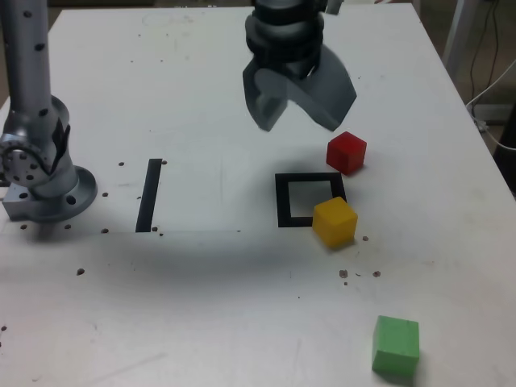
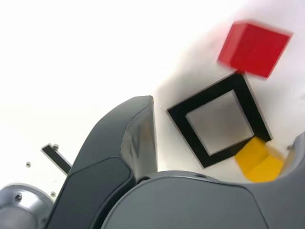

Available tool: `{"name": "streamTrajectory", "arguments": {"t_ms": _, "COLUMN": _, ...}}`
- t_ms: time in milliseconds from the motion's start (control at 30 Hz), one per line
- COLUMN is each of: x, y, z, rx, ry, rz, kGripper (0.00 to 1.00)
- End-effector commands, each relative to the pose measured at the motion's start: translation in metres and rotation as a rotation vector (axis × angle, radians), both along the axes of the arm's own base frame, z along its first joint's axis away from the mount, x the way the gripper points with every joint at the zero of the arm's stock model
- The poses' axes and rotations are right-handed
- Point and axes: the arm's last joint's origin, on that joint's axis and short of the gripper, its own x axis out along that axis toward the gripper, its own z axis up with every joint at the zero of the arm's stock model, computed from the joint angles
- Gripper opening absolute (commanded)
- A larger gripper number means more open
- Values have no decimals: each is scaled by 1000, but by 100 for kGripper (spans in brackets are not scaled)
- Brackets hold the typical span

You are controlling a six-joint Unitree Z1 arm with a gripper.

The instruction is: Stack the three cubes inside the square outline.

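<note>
The square outline [image 1: 310, 199], a thick black frame with a bare white centre, lies on the white table [image 1: 242, 306] with nothing inside it; the yellow cube [image 1: 334, 221] sits on its corner nearest the camera at the exterior view's right, overlapping the black edge, and the red cube [image 1: 347, 152] rests just beyond its far right corner. The green cube [image 1: 396, 345] lies well apart, near the table's front edge. The gripper [image 1: 297, 109] hangs above the table behind the outline, jaws spread wide and empty, while a straight black stripe [image 1: 149, 194] and the arm's base [image 1: 40, 173] lie off to the exterior view's left.

White table [image 1: 201, 306], black square outline [image 1: 284, 201], black stripe [image 1: 149, 195], red cube [image 1: 347, 152], yellow cube [image 1: 334, 222], green cube [image 1: 396, 344]
</note>
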Motion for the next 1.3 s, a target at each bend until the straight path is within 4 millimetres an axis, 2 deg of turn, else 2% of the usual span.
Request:
{"name": "streamTrajectory", "arguments": {"t_ms": 0, "x": 13, "y": 9, "z": -2, "rx": 7, "ry": 5, "rz": -38, "kGripper": 98}}
{"name": "streamTrajectory", "arguments": {"t_ms": 300, "x": 50, "y": 29, "z": -20, "rx": 8, "ry": 39, "rz": -107, "kGripper": 97}}
{"name": "streamTrajectory", "arguments": {"t_ms": 733, "x": 81, "y": 26, "z": -57, "rx": -9, "ry": 105, "rz": -148, "kGripper": 86}}
{"name": "streamTrajectory", "arguments": {"t_ms": 900, "x": 90, "y": 13, "z": -62, "rx": -12, "ry": 104, "rz": -170, "kGripper": 70}}
{"name": "streamTrajectory", "arguments": {"t_ms": 967, "x": 92, "y": 8, "z": -63, "rx": -7, "ry": 99, "rz": -170, "kGripper": 58}}
{"name": "streamTrajectory", "arguments": {"t_ms": 1067, "x": 92, "y": 4, "z": -63, "rx": 1, "ry": 98, "rz": -163, "kGripper": 44}}
{"name": "streamTrajectory", "arguments": {"t_ms": 1267, "x": 91, "y": 3, "z": -66, "rx": 3, "ry": 125, "rz": -156, "kGripper": 33}}
